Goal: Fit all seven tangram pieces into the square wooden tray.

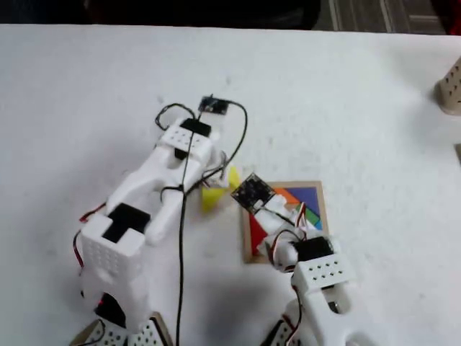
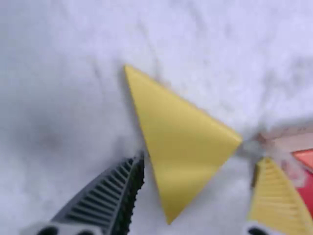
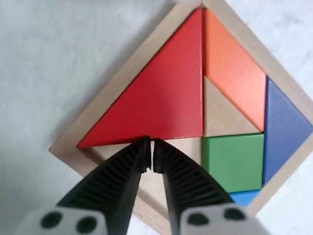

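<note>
The square wooden tray (image 3: 106, 100) holds a large red triangle (image 3: 161, 98), an orange piece (image 3: 234, 73), a dark blue piece (image 3: 286, 127), a green square (image 3: 232, 161) and a light blue piece (image 3: 243, 197). Bare wood shows in a small triangle (image 3: 222, 115) and along one of the red piece's short edges. My right gripper (image 3: 150, 155) hangs shut and empty over that bare strip. A yellow triangle (image 2: 181, 147) lies flat on the white table just left of the tray (image 1: 302, 185). My left gripper (image 2: 201, 161) stands open astride the yellow triangle (image 1: 215, 196).
A pale block with holes (image 1: 450, 86) stands at the table's right edge. The two arm bases and their cables take up the front. The white table stretches free behind and to the right of the tray.
</note>
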